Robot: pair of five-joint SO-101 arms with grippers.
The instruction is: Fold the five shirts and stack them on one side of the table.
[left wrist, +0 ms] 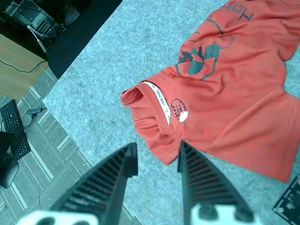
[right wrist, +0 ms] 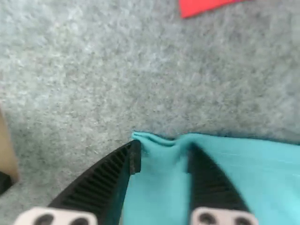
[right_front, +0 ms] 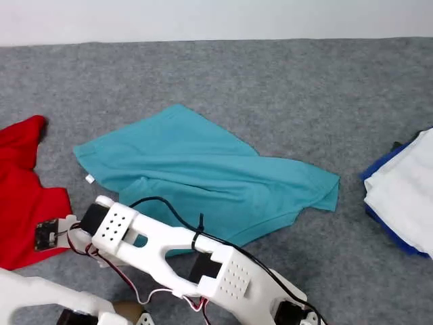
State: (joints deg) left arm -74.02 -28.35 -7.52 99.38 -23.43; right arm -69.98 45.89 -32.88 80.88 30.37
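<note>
My right tool (right wrist: pixel 162 157), released, straddles an edge of the teal shirt (right wrist: pixel 234 178) spread on the worktop (right_front: pixel 270 81). My left tool (left wrist: pixel 157 159), released, hovers over the red shirt (left wrist: pixel 243 103) near its collar label (left wrist: pixel 178 108), print unreadable.

I am seeing a plain teal cotton shirt (right_front: pixel 203 179) on the flecked grey felt tabletop (right_front: pixel 284 88). At its left edge a red shirt (right_front: pixel 24 196) is showing a dark grey print (left wrist: pixel 201 56); at the right edge white folded shirts (right_front: pixel 406 193) are covering a blue one (right_front: pixel 379 168).
</note>
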